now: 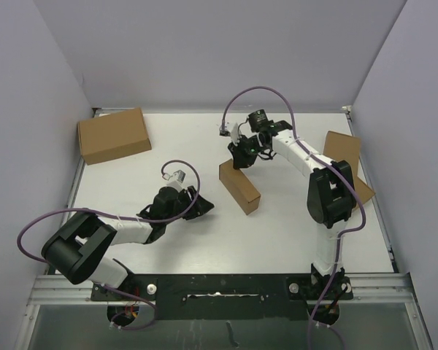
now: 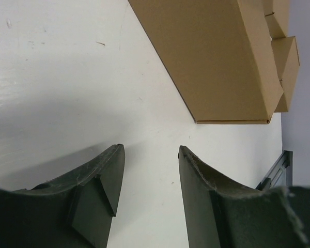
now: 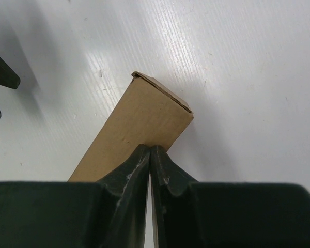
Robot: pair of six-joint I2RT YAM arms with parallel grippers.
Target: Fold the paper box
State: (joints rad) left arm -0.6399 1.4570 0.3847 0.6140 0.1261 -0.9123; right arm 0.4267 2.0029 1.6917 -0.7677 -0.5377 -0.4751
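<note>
Paper box [image 1: 239, 187], oblong brown cardboard, lies with one end at the pressed-together right pincer [image 3: 151, 151]; left pincer [image 2: 150, 151] spread, near, not touching.

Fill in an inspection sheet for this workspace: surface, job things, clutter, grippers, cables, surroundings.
Surface: white table, faint scuffs.
Job's things: paper box, folded oblong, lying mid-table.
Clutter: larger carton far left; two brown boxes at right.
Grippers: left gripper open, empty, short of the box; right gripper shut, tips at the box.
Cables: purple cables looping free of the boxes.
Surroundings: plain walls on three sides; metal rail at near edge.
</note>
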